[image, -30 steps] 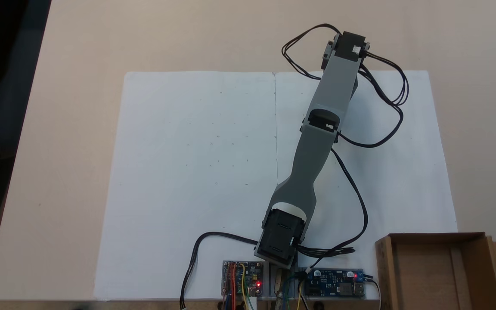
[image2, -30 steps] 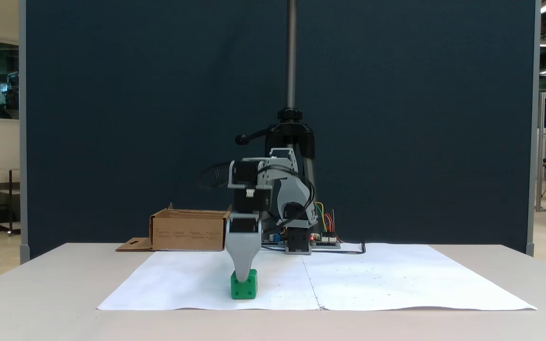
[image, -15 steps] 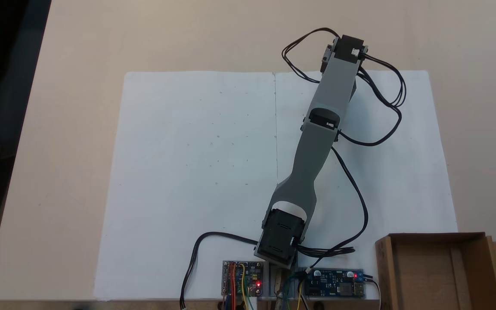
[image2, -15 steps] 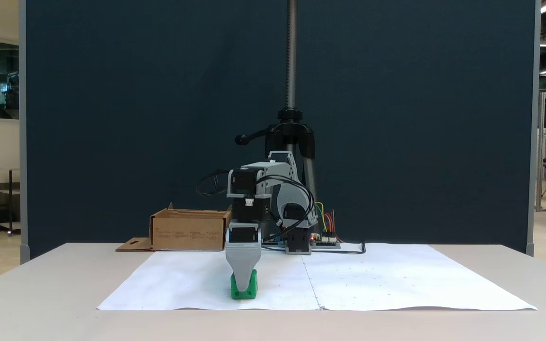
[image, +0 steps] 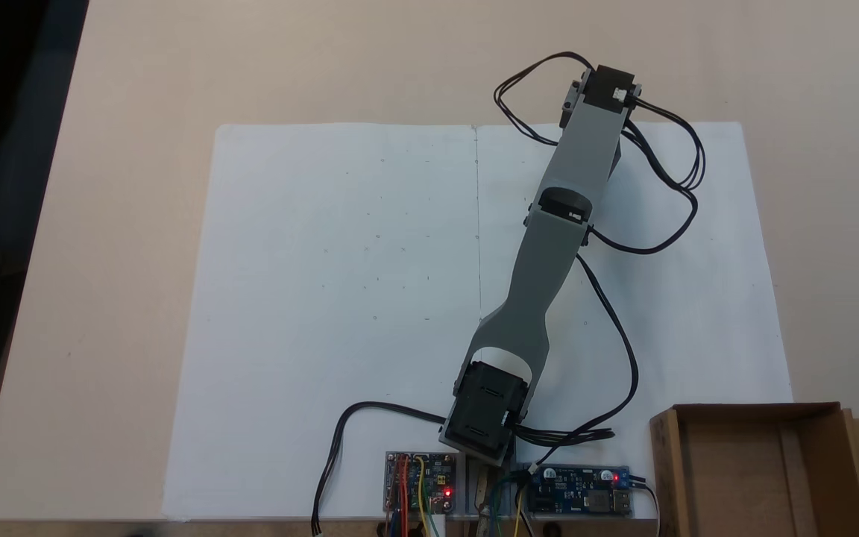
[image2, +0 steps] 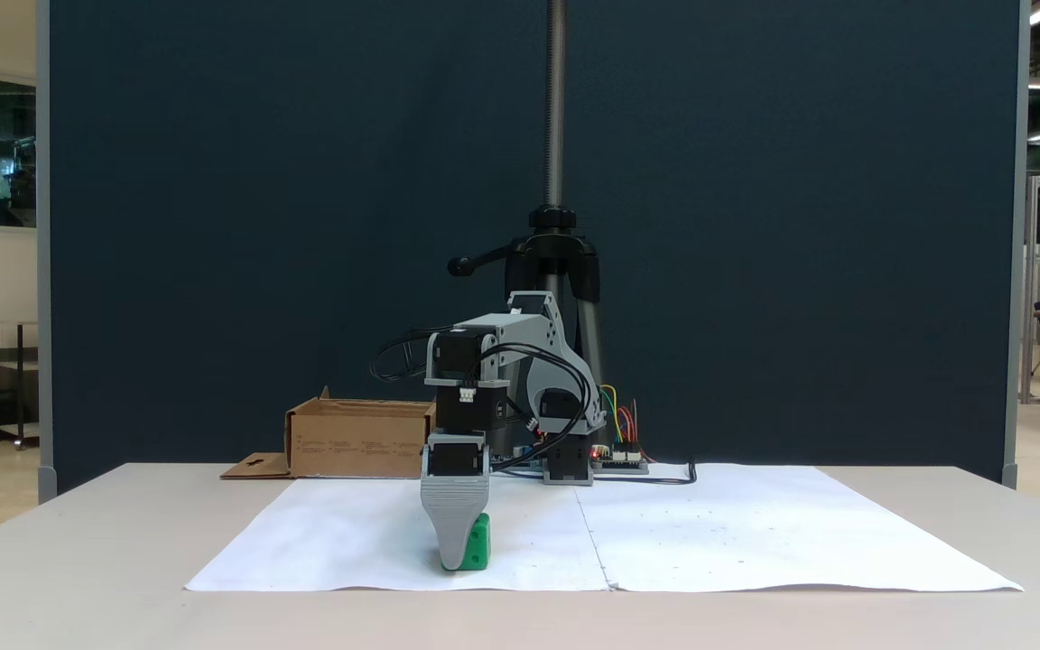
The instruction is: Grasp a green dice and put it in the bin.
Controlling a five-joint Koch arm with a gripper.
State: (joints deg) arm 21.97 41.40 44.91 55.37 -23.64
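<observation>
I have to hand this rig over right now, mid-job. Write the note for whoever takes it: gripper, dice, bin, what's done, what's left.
Gripper: down at the white paper, in front of the green dice in the front fixed view; one finger shows, so open or shut cannot be told.
Green dice: on the paper, partly hidden behind that finger.
Bin: beside the arm's base, nothing visible inside.
Done: reach to the dice.
Left: confirm the grasp, lift, carry to the bin, release.
</observation>
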